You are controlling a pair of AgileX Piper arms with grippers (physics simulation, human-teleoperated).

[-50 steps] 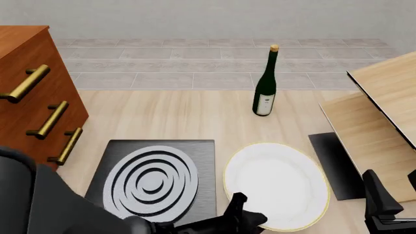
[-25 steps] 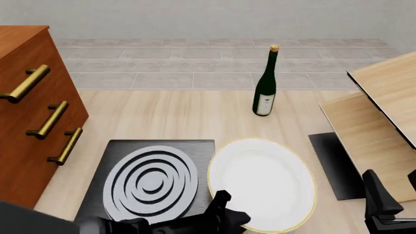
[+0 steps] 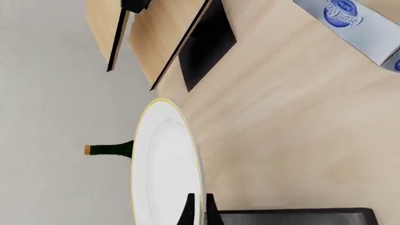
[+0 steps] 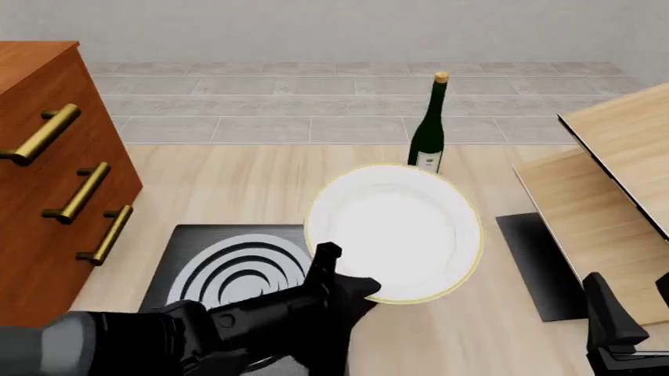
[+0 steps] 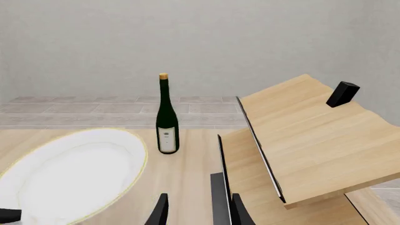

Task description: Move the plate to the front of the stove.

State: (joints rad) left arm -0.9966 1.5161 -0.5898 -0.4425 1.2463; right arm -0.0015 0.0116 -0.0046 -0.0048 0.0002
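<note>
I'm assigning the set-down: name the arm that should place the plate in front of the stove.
Left. The left gripper already pinches the plate by its rim, tilted up beside the stove. The right gripper sits low at the table's right side, holding nothing.

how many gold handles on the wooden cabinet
3. On the cabinet at far left: top handle, middle handle, bottom handle. More may lie outside the frame.

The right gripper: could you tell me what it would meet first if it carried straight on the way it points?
Probably the black mat just ahead of the right gripper, beside the wooden shelf; how far apart they are is unclear.
</note>
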